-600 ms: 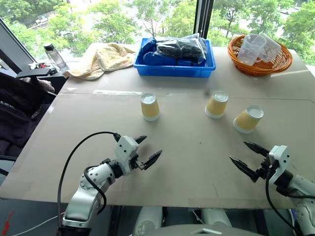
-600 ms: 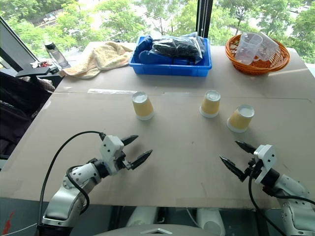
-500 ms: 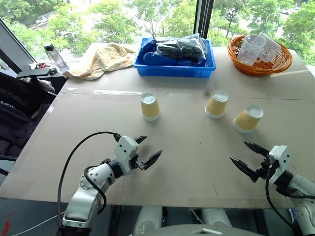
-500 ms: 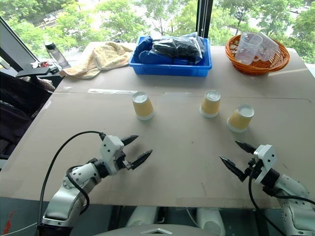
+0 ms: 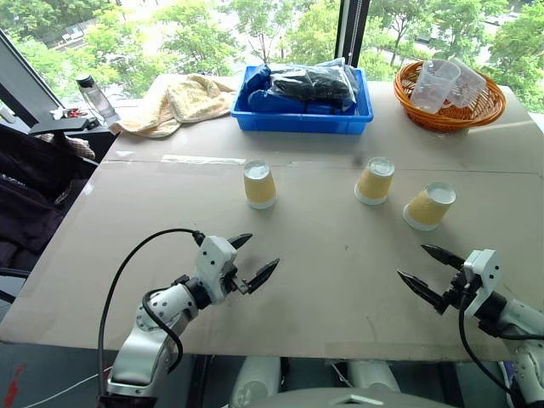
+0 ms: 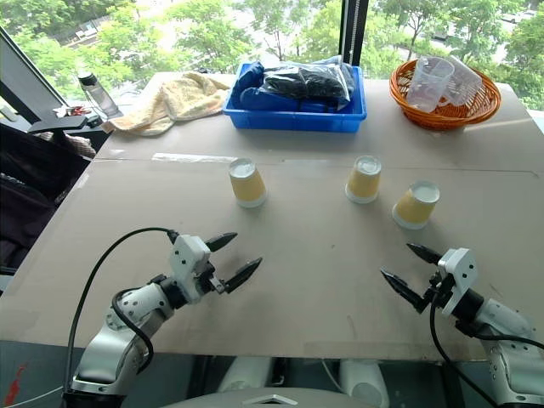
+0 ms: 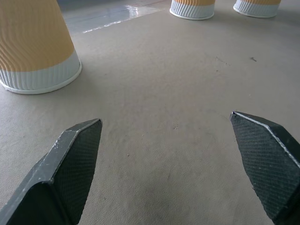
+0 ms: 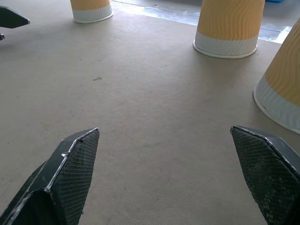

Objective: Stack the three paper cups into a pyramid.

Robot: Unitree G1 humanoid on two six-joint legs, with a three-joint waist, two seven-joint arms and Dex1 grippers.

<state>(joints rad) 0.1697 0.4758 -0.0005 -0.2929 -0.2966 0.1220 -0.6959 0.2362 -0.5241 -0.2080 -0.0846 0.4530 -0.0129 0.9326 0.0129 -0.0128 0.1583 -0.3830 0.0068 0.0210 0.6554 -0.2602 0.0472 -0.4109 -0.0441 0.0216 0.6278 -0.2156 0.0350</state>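
This looks like a robot test room in an upper-floor office or lab. Treetops fill the tall windows [image 5: 195, 34] across the top of the frame, and a cardboard-covered table [image 5: 323, 280] carries a blue bin [image 5: 303, 115], a wicker basket [image 5: 450, 109] and a towel [image 5: 174, 102] as props.

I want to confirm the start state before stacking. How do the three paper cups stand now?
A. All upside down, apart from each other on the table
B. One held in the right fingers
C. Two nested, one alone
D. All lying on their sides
A: the left cup, the middle cup and the right cup each stand on their wide rim, bottom up, apart from each other on the table.
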